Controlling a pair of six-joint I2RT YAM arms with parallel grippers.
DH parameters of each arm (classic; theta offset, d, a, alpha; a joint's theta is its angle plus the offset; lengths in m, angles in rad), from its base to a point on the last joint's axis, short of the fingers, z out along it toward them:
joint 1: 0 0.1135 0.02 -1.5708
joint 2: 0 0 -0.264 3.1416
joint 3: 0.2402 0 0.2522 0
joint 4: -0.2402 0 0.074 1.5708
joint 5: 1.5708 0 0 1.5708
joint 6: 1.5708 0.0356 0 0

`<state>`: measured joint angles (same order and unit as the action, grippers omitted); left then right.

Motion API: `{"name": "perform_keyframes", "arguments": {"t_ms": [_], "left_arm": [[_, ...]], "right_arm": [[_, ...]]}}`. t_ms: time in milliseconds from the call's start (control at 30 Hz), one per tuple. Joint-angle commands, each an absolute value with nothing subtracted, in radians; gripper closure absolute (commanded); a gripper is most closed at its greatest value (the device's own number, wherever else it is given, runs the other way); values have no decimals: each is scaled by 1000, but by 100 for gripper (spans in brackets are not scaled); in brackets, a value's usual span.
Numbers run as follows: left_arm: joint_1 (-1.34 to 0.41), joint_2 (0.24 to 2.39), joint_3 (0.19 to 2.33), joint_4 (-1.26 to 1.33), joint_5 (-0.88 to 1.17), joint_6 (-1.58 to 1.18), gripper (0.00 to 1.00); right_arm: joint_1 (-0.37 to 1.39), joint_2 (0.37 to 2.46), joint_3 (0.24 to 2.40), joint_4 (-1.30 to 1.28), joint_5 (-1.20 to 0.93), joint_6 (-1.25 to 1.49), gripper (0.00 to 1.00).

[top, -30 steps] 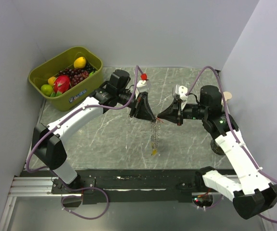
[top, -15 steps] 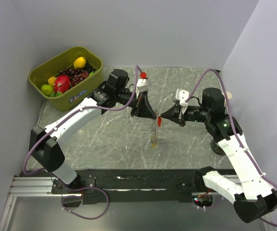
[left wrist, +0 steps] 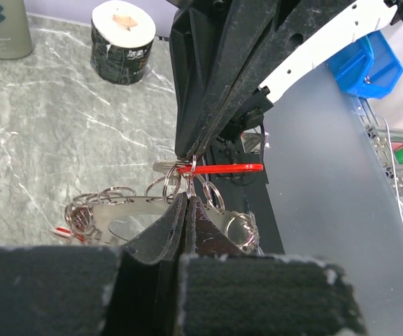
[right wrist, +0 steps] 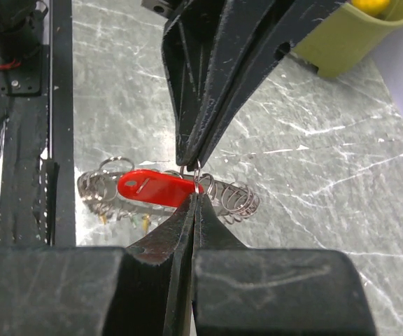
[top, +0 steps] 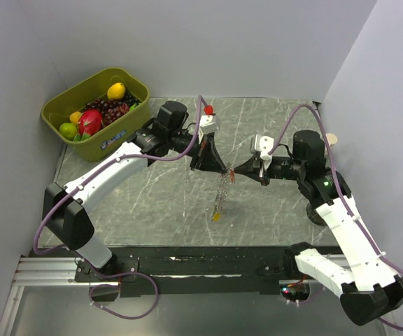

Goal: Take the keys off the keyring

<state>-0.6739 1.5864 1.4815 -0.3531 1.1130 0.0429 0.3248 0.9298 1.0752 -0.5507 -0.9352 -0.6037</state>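
Little is done yet — the left gripper [top: 223, 169] and right gripper [top: 236, 173], tip to tip, both clench the silvery ring-chain keyring [top: 220, 197], its flat red plastic tag key [right wrist: 152, 187] not yet freed between them.

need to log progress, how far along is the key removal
Done: nothing visible, no key seen off the keyring. In hand: left gripper and right gripper, both shut, pinch the keyring in mid-air beside the red key. Left: the red key looks still attached, a yellow key hangs at the bottom, other keys too small to tell.
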Motion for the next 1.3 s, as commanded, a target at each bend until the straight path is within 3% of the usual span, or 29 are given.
{"name": "perform_keyframes", "arguments": {"t_ms": [0, 167, 267, 433, 967, 1267], "left_arm": [[-664, 1531, 1528, -370, 1121, 57, 99], [-663, 1528, 1543, -383, 1120, 66, 99], [-664, 1525, 1552, -397, 1118, 71, 99], [-664, 1509, 1552, -408, 1108, 87, 99], [-661, 1509, 1552, -407, 1135, 81, 99], [-663, 1509, 1545, -397, 1140, 77, 99]], "right_arm": [[328, 902, 1094, -635, -971, -698, 100], [405, 903, 1111, -706, -947, -768, 100], [429, 911, 1115, -712, -907, -779, 87], [430, 905, 1147, -713, -877, -772, 80], [426, 919, 1128, -528, -792, -611, 74], [426, 959, 1121, -485, -891, -535, 70]]}}
